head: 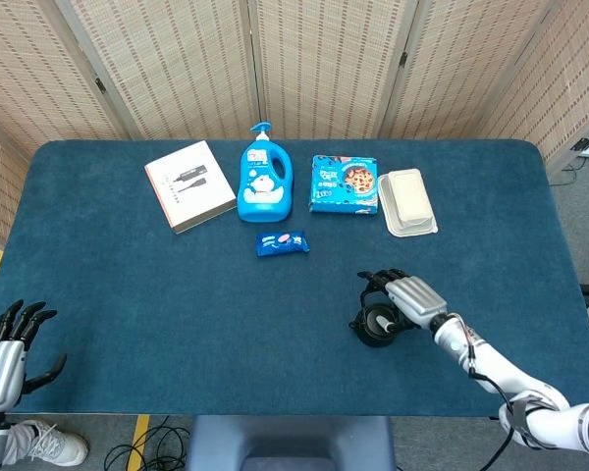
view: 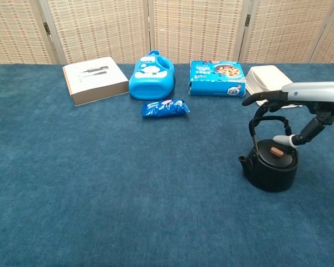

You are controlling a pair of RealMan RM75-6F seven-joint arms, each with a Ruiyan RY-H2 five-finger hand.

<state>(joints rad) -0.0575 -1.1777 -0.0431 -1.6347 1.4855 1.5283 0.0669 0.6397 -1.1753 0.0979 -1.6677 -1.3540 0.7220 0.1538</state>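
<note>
A small black kettle with a round body, a stubby spout pointing away from the right hand, a lid with a reddish knob and an upright hoop handle stands directly under that hand. In the chest view the hand's fingers arch over the top of the handle while the thumb sits just above the lid; they are spread, and whether they actually touch the handle I cannot tell (the head view hides the contact under the palm).

Beyond the hand's fingertips lie a white lidded container and a blue cookie box, both well apart from it. Further toward the robot's left, a blue snack packet lies on bare blue table. The near table edge runs close behind the wrist.

The left hand hangs off the near left corner, fingers apart, holding nothing.
</note>
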